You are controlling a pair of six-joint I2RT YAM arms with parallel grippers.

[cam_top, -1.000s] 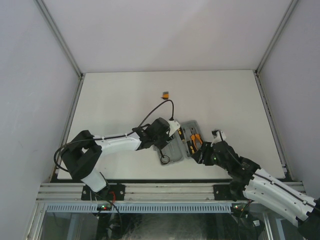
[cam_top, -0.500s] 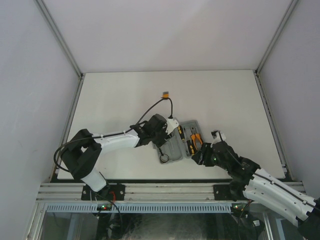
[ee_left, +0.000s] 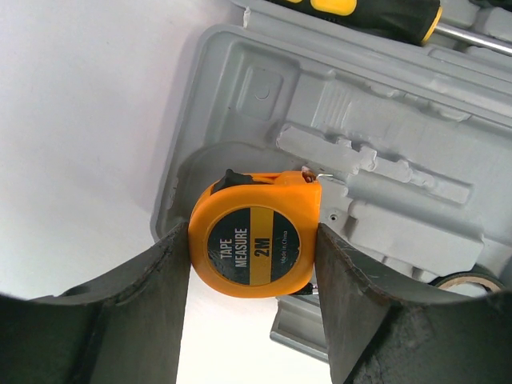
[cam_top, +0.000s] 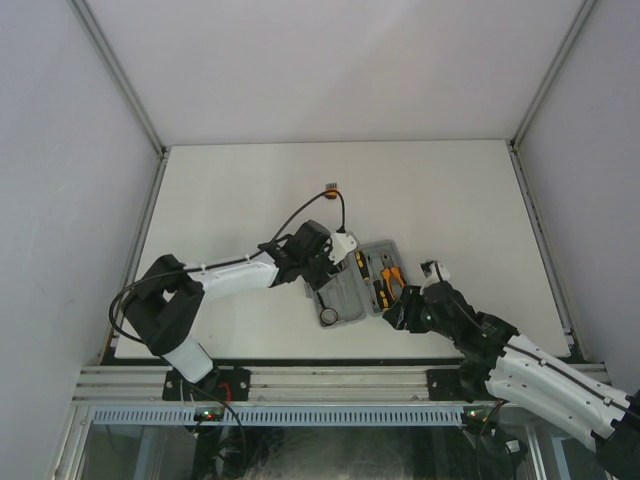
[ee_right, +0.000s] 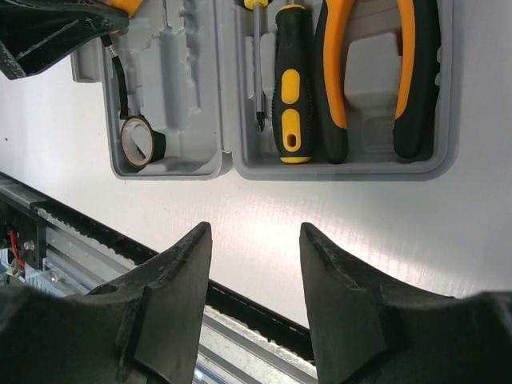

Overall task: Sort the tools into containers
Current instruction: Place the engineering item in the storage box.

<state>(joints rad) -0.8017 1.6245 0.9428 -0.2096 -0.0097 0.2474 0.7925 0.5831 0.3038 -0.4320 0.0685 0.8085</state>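
Two fingers of our left gripper [ee_left: 252, 260] pinch the tape measure [ee_left: 254, 232] over the case [ee_left: 400, 112], centre frame. On our right gripper [ee_right: 254, 236] the fingers stand spread, holding nothing.

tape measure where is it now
Left wrist view: tape measure gripped between the fingers of the left gripper, over the round corner recess of the grey case.

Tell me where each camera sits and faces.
Top external: above and behind the bases, looking down at table and both arms.
Left wrist: rides the left arm, faces down; left tool clamps the tape measure over the grey case.
Right wrist: rides the right arm, faces down past the open right tool at pliers and a screwdriver.
Shared: both wrist views show the case and black ring.
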